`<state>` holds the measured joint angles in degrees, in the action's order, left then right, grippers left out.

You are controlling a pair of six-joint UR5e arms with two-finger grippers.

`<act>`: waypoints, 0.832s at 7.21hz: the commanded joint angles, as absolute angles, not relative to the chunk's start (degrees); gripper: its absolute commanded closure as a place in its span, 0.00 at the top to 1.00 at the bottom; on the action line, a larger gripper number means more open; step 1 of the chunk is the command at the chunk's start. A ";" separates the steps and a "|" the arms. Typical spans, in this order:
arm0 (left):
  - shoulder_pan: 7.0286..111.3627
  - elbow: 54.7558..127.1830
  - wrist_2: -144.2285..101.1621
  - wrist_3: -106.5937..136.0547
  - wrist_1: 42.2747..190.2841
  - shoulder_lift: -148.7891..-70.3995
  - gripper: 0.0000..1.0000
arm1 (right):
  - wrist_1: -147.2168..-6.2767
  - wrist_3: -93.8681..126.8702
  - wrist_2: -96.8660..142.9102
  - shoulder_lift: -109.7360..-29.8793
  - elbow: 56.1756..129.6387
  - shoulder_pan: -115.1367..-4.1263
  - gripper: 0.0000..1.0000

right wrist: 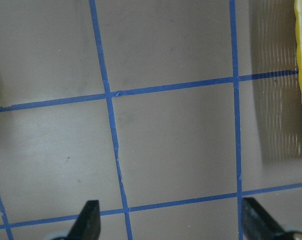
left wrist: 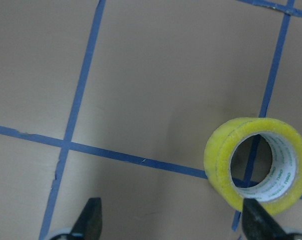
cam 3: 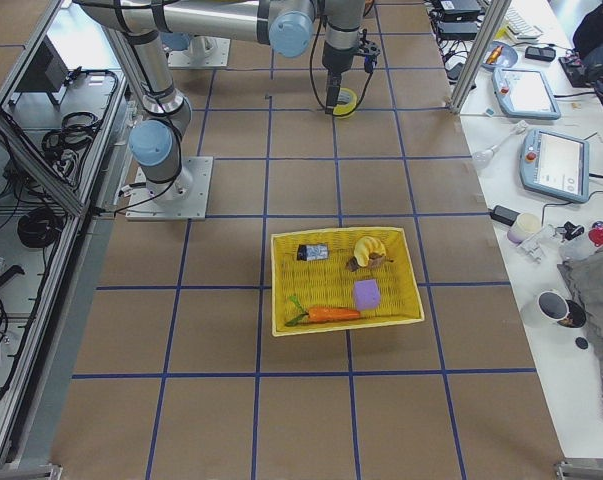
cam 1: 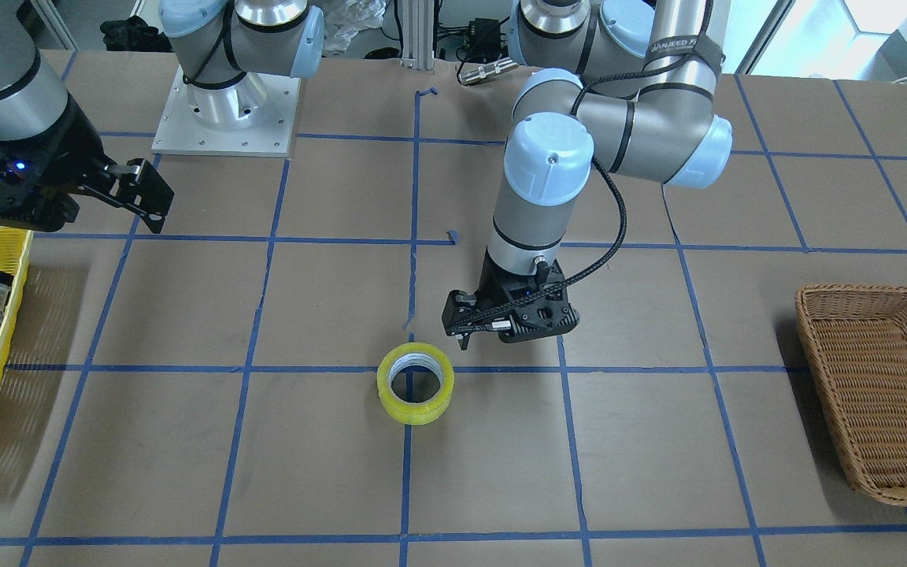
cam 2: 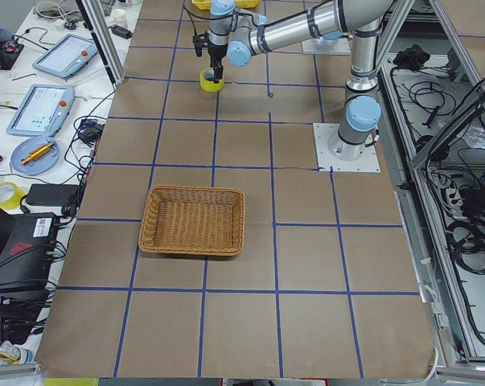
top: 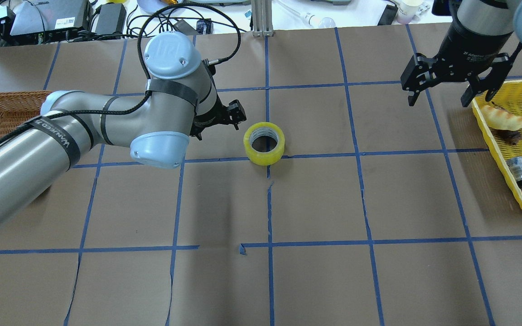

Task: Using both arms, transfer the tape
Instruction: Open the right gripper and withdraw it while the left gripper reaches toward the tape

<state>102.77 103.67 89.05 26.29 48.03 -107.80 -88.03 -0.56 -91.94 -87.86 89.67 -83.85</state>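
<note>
Tape roll (top: pixel 261 156) lies flat on the desk (top: pixel 315 199), core hole facing up, axis vertical. It sits on a crossing of the blue grid lines (top: pixel 315 155) near the desk's middle, free of both claws.

Left claw (left wrist: pixel 173 225): fingers apart, nothing between them, pointing down beside the roll. From the overhead view it is just to the robot's left of the roll, near but not touching. In the left wrist view the roll is not centred between the fingers. It sits off to one side, its lower rim overlapping the finger (left wrist: pixel 256 220) at that view's right.

Right claw (top: pixel 438 97): fingers apart, empty, well apart from the roll, by the yellow basket (top: pixel 514 86) at the desk's right end.

Left arm is clearly the nearer.

Judgement: the pickup turns on a short sideways shift of the left claw toward the roll. Then either both fingers straddle it, or one drops into the core with the other outside the wall. The claw is well above the desk.
</note>
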 commanded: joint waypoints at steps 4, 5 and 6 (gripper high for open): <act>105.99 103.45 89.21 30.85 32.10 -117.76 1.00 | -86.57 -0.61 -89.21 -90.17 90.18 -88.24 1.00; 106.17 103.62 89.30 31.46 32.08 -118.90 0.97 | -86.57 -0.79 -89.21 -90.26 90.18 -88.24 1.00; 106.43 103.71 89.30 31.64 32.08 -119.70 0.79 | -86.57 -1.14 -89.64 -90.26 90.26 -88.16 1.00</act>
<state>106.13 103.61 89.22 31.11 32.49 -118.41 -86.61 -0.74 -89.30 -90.19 90.18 -88.20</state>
